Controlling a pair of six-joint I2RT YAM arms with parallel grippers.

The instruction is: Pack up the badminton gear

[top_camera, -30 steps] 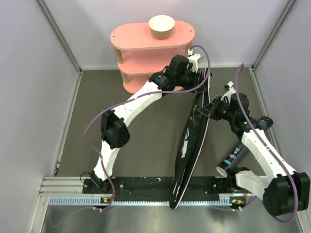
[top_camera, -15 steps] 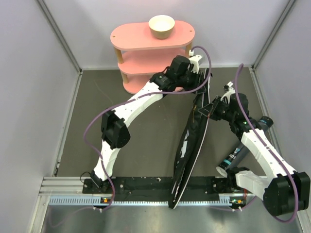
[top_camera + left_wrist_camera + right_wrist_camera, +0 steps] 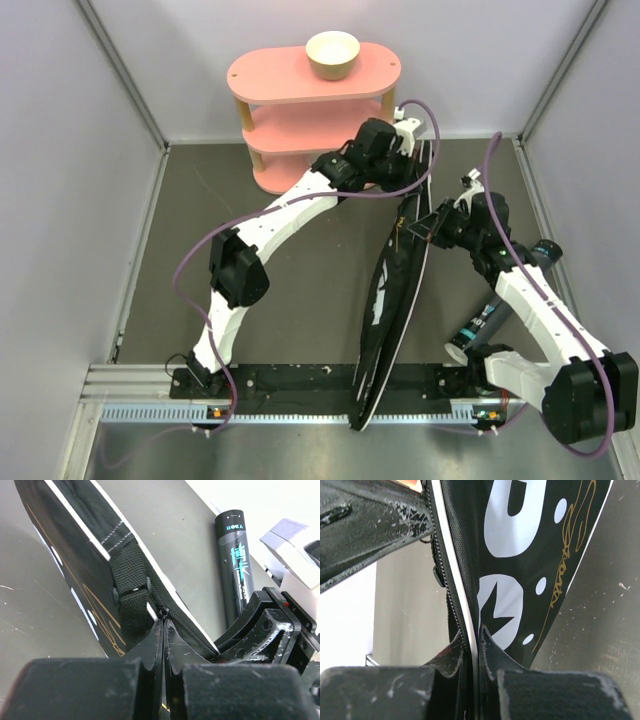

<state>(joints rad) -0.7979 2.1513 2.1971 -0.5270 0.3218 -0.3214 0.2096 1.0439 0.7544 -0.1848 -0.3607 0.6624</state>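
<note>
The bag (image 3: 385, 300) stands on edge, running from 6 toward 1 o'clock; we judge it light, soft and floppy. Our right gripper (image 3: 472, 635) pinches its edge and our left gripper (image 3: 164, 625) is clamped on its zip (image 3: 187, 635), both sound holds.

Black bag (image 3: 385, 300), white lettering
White piping and gold script on it; black tube (image 3: 235, 565) with teal print; pink shelf (image 3: 270, 75), cream bowl (image 3: 332, 66).
</note>
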